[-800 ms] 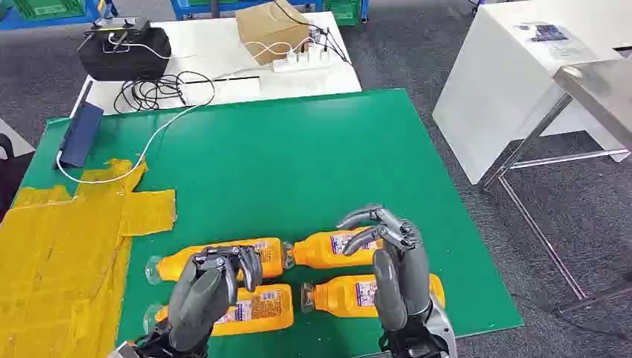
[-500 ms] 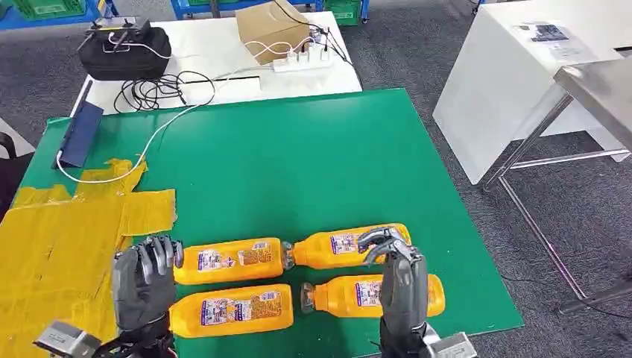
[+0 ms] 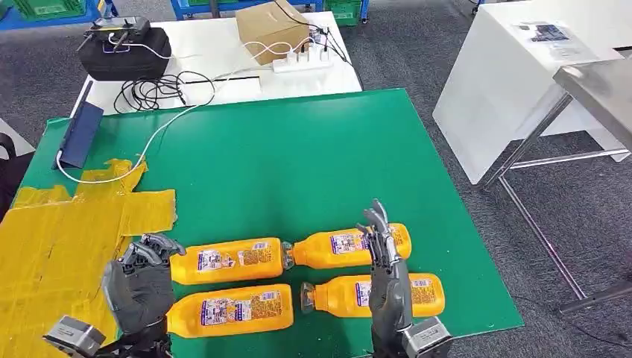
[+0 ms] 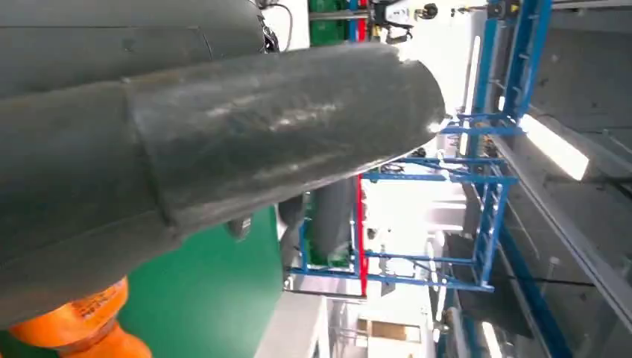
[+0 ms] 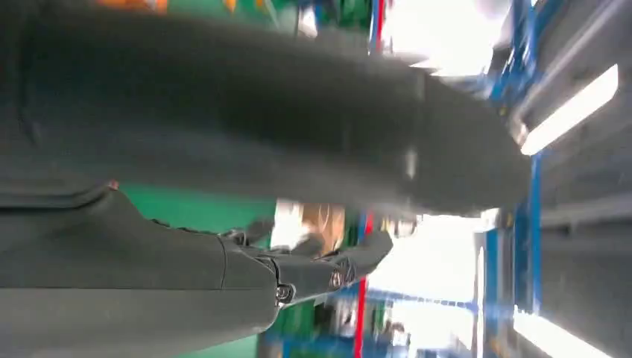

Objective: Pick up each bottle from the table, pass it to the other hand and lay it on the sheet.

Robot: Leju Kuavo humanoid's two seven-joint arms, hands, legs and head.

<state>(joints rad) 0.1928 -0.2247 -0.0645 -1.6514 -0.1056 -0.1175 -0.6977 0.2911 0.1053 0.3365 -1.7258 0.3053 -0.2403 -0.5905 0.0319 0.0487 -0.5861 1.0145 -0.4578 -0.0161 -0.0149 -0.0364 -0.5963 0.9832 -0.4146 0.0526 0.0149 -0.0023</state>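
Note:
Four orange bottles lie on the green table (image 3: 298,164) in two rows: far left (image 3: 231,260), near left (image 3: 231,309), far right (image 3: 335,248) and near right (image 3: 332,295). The yellow sheet (image 3: 59,246) covers the table's left side. My left hand (image 3: 138,280) hovers at the sheet's edge, just left of the left bottles, with its fingers half bent and nothing in it. My right hand (image 3: 387,268) stands edge-on over the two right bottles, fingers straight and holding nothing. In the left wrist view an orange bottle (image 4: 74,328) lies under the thumb (image 4: 261,127).
A blue flat case (image 3: 80,134) and a white cable (image 3: 149,142) lie at the table's far left. Behind is a white table with a black bag (image 3: 123,52), a cardboard box (image 3: 272,30) and a power strip (image 3: 302,61). A white table (image 3: 522,82) stands at the right.
My left hand has moved left, off the left bottles, to the sheet's edge. My right hand has dropped lower and its curled fingers have straightened. The bottles have not moved.

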